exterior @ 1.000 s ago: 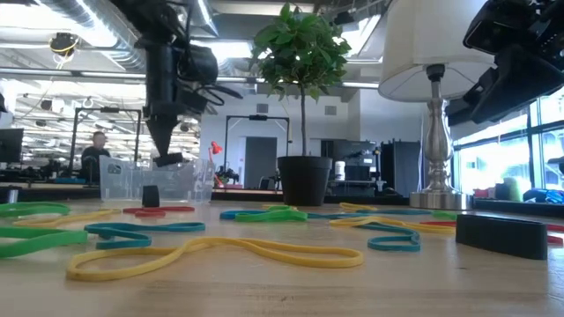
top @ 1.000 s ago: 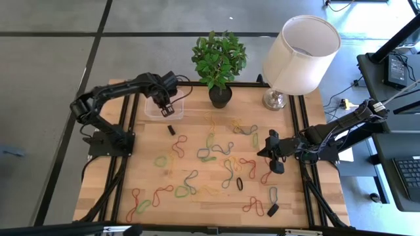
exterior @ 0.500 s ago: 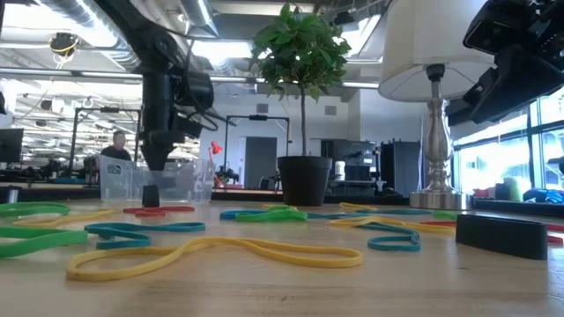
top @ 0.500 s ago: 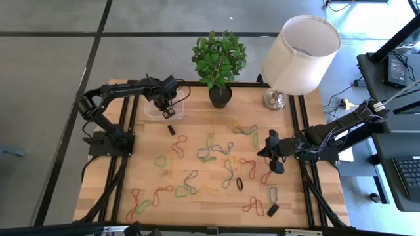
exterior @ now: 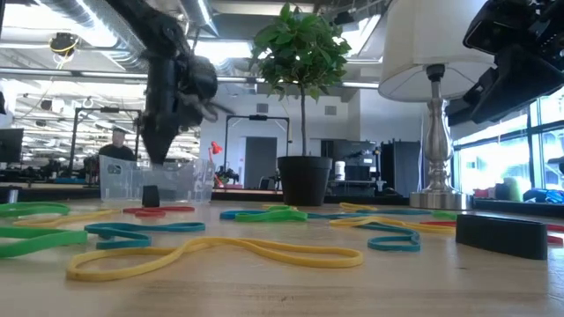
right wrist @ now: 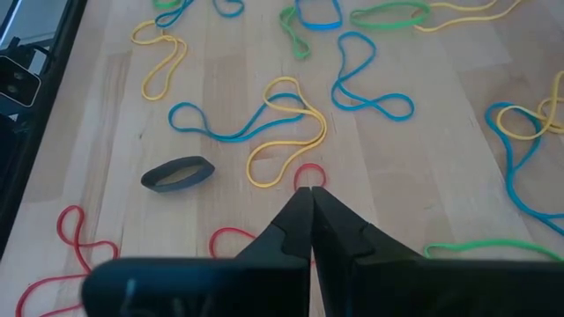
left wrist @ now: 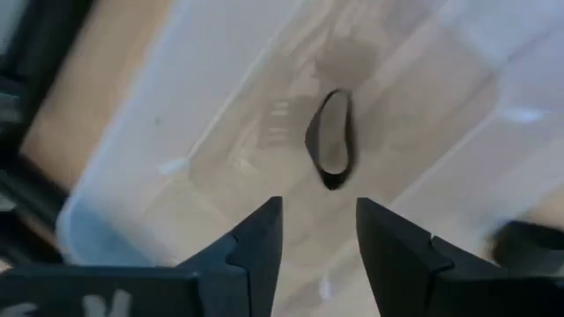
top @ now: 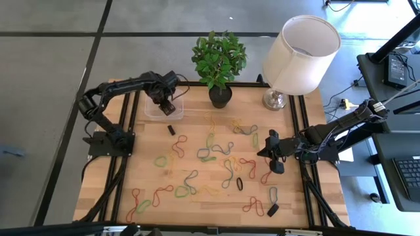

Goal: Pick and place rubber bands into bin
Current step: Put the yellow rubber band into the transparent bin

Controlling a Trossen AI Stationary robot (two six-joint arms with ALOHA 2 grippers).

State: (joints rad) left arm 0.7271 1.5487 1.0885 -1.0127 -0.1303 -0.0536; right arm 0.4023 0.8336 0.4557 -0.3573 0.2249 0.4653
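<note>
My left gripper: it hangs over the bin, fingers parted a little with nothing between them; I judge that gap right for a drop, since a floppy loop needs only a small opening to fall free.
Black band: one dark loop lies flat on the bin's clear floor, just beyond my left fingertips; it rests inside the walls, apart from my fingers.
Bin: it stands at the far left corner of the table, just left of the plant pot, so my left arm reaches it without crossing the other arm.
My right gripper: it waits well to the right of the bin, low over the scattered bands, fingers pressed together and holding nothing; its tip points at a small red loop.
Rubber bands: most lie spread over the middle and near part of the table, well apart from the bin, in yellow, blue-green, green and red; a flattened black one lies near my right gripper.
Black block: a small dark piece sits on the wood just beside the bin's near edge; it is not a band, so I leave it.
Task standing: I judge it barely begun, as I can see only one band in the bin.
</note>
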